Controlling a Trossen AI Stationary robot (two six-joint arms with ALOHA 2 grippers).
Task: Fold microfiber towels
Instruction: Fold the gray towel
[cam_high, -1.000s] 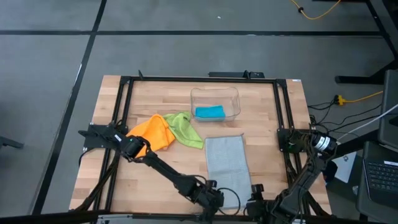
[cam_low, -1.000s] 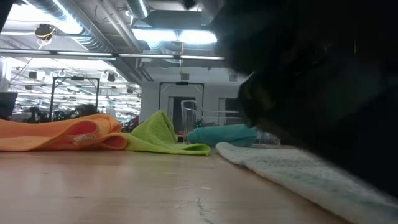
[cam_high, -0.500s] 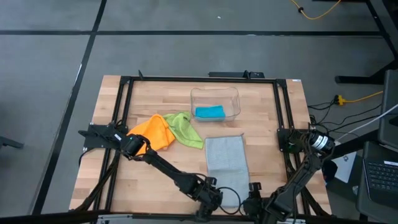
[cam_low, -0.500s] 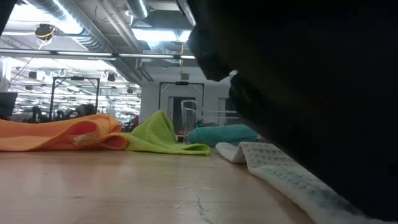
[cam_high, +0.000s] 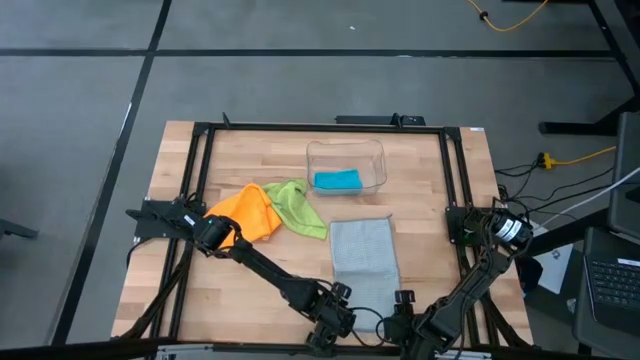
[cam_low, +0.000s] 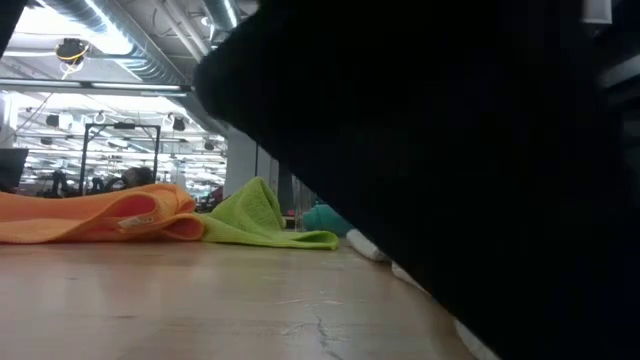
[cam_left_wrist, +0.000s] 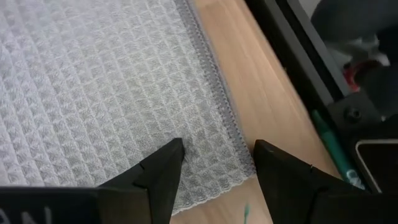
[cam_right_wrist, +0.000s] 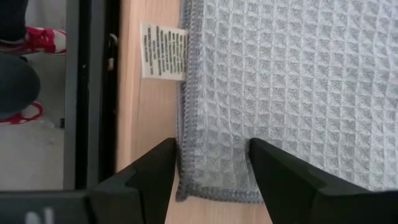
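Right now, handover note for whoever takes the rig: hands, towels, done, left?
Left hand: open, over one near corner of the grey towel.
Right hand: open, over the other near corner, beside its label.
Grey towel lies flat on the table, unfolded.
Orange towel and green towel lie crumpled together, further back on the left.
Teal towel sits in the clear bin, apparently folded.
Left: grip the corners, fold grey; then orange and green.

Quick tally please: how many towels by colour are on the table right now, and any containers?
Orange towel: 1
Lime green towel: 1
Teal towel, lying in the bin: 1
Grey towel, spread flat: 1
Clear plastic bin: 1
Total: 5 things, 4 of them towels.
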